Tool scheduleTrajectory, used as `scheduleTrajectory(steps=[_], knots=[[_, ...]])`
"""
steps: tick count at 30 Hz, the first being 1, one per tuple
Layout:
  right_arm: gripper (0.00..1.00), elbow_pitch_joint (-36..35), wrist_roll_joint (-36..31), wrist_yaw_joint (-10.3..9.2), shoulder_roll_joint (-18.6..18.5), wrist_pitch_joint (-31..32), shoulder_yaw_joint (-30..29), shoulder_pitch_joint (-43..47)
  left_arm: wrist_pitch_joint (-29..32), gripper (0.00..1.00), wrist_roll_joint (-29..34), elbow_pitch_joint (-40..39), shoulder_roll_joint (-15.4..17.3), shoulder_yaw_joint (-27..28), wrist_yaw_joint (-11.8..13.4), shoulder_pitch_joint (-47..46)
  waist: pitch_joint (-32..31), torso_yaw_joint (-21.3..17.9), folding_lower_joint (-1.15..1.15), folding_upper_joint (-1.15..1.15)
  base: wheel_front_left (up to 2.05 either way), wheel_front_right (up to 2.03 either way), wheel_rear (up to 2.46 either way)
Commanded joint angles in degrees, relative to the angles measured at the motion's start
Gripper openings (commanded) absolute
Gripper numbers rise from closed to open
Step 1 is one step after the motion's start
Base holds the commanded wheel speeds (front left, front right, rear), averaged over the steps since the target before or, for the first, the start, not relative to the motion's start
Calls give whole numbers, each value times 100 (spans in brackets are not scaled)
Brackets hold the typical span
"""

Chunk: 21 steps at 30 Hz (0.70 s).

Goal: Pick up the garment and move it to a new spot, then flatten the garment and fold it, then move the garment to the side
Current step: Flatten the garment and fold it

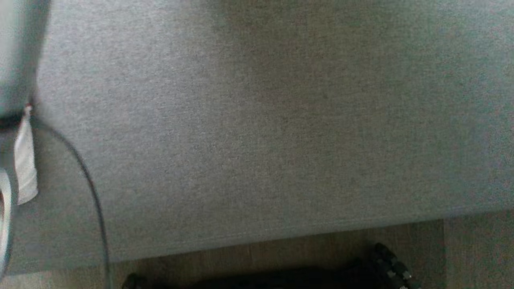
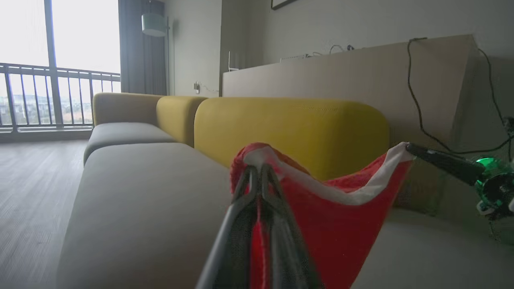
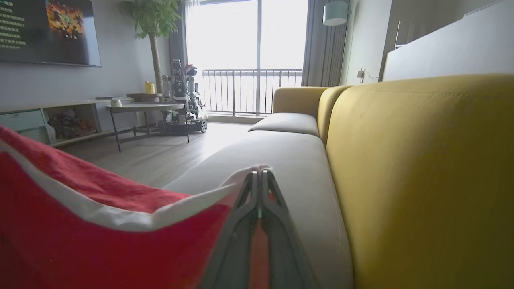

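The garment (image 2: 341,224) is red knit with a white trim band, and it hangs stretched between my two grippers above the grey sofa seat (image 2: 140,192). My left gripper (image 2: 259,168) is shut on one corner of its trim. In the same view my right gripper (image 2: 409,147) pinches the opposite corner at the right. The right wrist view shows the right gripper (image 3: 260,172) shut on the white trim, with the garment (image 3: 80,241) sagging away to its left. The grey seat (image 1: 281,120) spreads across the head view.
Yellow backrest cushions (image 2: 289,128) run along the far side of the seat. Wooden floor (image 1: 281,249) lies at the seat's front edge, with my dark base (image 1: 361,273) below it. A pale blurred shape with a white strip (image 1: 26,160) sits at the left. A side table (image 3: 148,108) stands across the room.
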Motion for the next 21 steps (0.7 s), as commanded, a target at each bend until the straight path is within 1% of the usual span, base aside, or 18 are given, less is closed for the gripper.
scheduleTrajectory(steps=[1,3,5,7,11,12,16,19,21], knots=[[0,-173,83,-2,-84,-32,-15,152,-19,0,29,-206,367,210,-33,-7,-135,-13,-2,0,0,0,0],[0,-100,153,-2,-152,16,25,211,-19,0,16,-191,448,342,-33,138,-241,-18,-2,0,0,0,0],[0,10,179,-2,-136,63,64,109,-19,0,57,-149,453,539,-33,87,-327,-57,-2,0,0,0,0],[0,211,164,-2,-7,82,135,-70,-20,0,178,-10,440,604,-33,-20,-427,-152,-2,0,0,0,0],[0,846,-25,-2,331,-56,235,-635,-20,0,524,338,442,457,-33,-472,-541,-412,-2,0,0,0,0],[0,1185,-169,-2,490,-237,230,-953,-20,0,769,442,433,461,-33,-749,-547,-536,-2,0,0,0,0],[0,1713,-414,-2,740,-569,71,-1489,-20,0,1392,409,378,605,-34,-1179,-527,-722,-2,0,0,0,0],[0,1889,-601,-2,806,-682,-129,-1769,-20,0,1913,175,295,884,-34,-1387,-488,-792,-2,0,0,0,0],[0,1749,-746,-2,789,-700,-299,-1908,-20,0,2244,-119,227,1065,-34,-1468,-417,-804,-2,0,0,0,0]])
